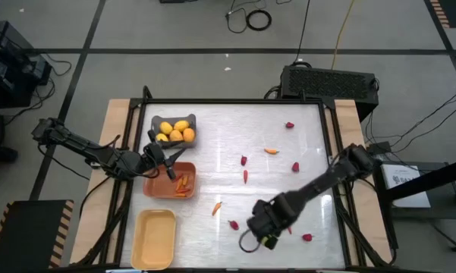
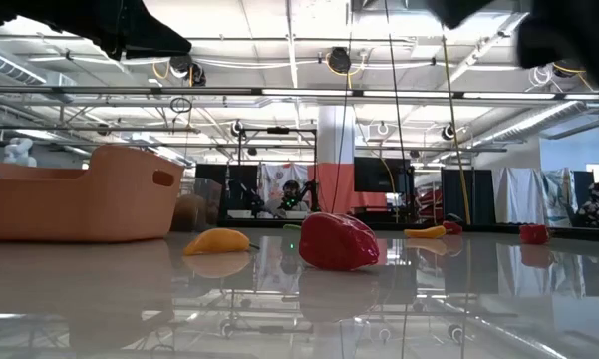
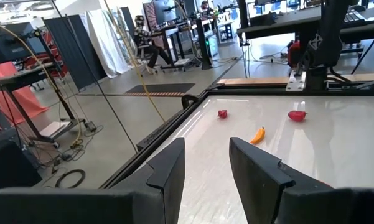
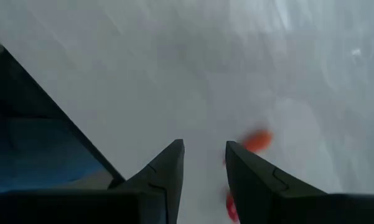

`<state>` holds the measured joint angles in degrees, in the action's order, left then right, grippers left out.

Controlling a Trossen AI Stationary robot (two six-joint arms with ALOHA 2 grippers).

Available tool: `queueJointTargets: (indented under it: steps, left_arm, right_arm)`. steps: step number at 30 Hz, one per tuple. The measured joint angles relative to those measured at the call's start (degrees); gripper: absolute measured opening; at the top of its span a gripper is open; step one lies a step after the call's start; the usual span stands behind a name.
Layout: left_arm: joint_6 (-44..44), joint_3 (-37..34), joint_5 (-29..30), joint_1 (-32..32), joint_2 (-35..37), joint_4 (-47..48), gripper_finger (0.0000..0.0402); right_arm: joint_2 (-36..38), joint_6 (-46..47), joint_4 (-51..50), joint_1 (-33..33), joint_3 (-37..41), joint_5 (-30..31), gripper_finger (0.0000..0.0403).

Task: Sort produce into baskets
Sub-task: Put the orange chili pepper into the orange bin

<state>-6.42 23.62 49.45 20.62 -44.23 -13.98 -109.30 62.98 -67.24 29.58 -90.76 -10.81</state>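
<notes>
The grey basket holds yellow and orange fruit. The orange basket holds peppers. The pale yellow basket stands near the front left. Loose orange and red peppers lie on the white table. My left gripper hovers level between the grey and orange baskets, open and empty. My right gripper points down over the table's front middle, open, with nothing between its fingers.
More red peppers lie at the far right and front right. The low view shows the orange basket, an orange pepper and a red pepper close by. The table's dark frame borders the surface.
</notes>
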Motion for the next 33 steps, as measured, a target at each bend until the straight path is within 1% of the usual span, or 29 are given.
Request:
queueJointTargets:
  steps: [5,8,13,18,24,29,33]
  left_arm:
    - [0.1,0.0,0.0,0.0,0.0,0.0,0.0134]
    - [0.1,0.0,0.0,0.0,0.0,0.0,0.0134]
    - [0.2,0.0,0.0,0.0,0.0,0.0,0.0134]
    - [1.5,0.0,0.0,0.0,0.0,0.0,0.0134]
    - [1.6,0.0,0.0,0.0,0.0,0.0,0.0134]
    - [1.6,0.0,0.0,0.0,0.0,0.0,0.0134]
    - [1.6,0.0,0.0,0.0,0.0,0.0,0.0134]
  right_arm:
    - [0.0,8.6,-1.2,4.1,1.2,0.7,0.0110]
    - [0.0,12.9,-1.7,6.2,3.6,1.8,0.0109]
    - [0.0,21.0,-0.6,7.8,9.2,1.6,0.0109]
    - [0.0,21.6,5.8,8.5,13.3,1.4,0.0109]
    - [0.0,23.9,6.9,8.5,16.3,1.4,0.0109]
    - [0.0,23.5,13.2,8.5,18.2,1.3,0.0109]
    - [0.1,24.1,16.4,8.5,21.1,1.2,0.0109]
